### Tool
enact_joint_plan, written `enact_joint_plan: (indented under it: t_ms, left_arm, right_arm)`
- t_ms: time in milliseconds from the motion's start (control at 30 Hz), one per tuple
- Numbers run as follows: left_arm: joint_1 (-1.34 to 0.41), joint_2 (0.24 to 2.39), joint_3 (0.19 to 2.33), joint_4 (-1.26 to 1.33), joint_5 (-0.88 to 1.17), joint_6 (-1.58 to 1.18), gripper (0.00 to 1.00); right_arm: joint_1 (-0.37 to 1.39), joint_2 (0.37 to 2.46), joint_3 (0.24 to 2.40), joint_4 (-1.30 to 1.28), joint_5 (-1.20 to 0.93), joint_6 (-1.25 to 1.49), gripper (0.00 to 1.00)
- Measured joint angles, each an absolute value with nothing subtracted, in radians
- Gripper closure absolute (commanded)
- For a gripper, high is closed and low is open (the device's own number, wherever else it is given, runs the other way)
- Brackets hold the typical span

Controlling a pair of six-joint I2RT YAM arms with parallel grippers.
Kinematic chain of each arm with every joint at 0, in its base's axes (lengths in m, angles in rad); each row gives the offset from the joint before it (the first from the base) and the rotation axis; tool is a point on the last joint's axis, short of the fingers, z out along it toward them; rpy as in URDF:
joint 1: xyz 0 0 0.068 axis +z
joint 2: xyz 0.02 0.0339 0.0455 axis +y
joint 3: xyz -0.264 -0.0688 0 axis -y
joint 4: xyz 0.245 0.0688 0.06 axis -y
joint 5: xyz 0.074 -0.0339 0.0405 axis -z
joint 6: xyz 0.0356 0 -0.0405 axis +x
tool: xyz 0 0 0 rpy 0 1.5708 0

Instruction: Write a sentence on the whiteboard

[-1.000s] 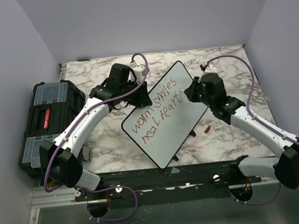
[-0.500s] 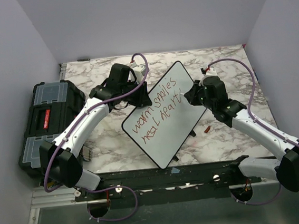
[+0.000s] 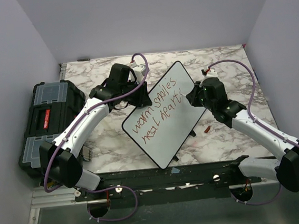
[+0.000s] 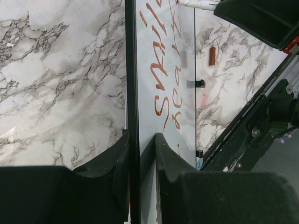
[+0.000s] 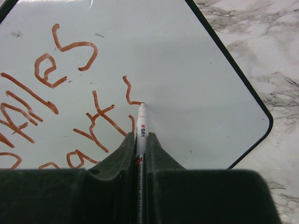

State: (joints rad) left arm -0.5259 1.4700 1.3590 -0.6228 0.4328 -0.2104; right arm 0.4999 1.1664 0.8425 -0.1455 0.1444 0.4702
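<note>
The whiteboard [image 3: 166, 122] lies tilted on the marble table, white with a thin black rim. The sentence [image 3: 157, 112] is in red, two lines, reading "warm smiles" over "heal heart" plus a partly drawn last letter. My left gripper [image 4: 140, 140] is shut on the whiteboard's black rim [image 4: 131, 84] at its far left edge. My right gripper [image 5: 141, 139] is shut on a white marker [image 5: 141, 128]. The marker's tip touches the board at the end of a fresh red stroke [image 5: 130, 93] after "heart". In the top view the right gripper [image 3: 192, 96] sits at the board's right side.
A black toolbox [image 3: 47, 119] with clear lid compartments stands at the table's left edge. A small red marker cap [image 3: 207, 130] lies on the marble right of the board. The board's black feet [image 4: 199, 83] show along its edge. The arm bases and a black rail [image 3: 161, 177] line the near edge.
My right gripper has moved slightly down, and the marker has added a new red stroke after "heart". The left arm and the board have not moved.
</note>
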Motion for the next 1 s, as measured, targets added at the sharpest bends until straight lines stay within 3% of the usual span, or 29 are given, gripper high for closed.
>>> enact_joint_plan:
  t_ms: [1000]
  left_arm:
    - [-0.533,1.464,1.358,-0.622,0.426,-0.21,1.0]
  right_arm:
    - [0.497,1.148,0.849,-0.219,0.131,0.444,0.99]
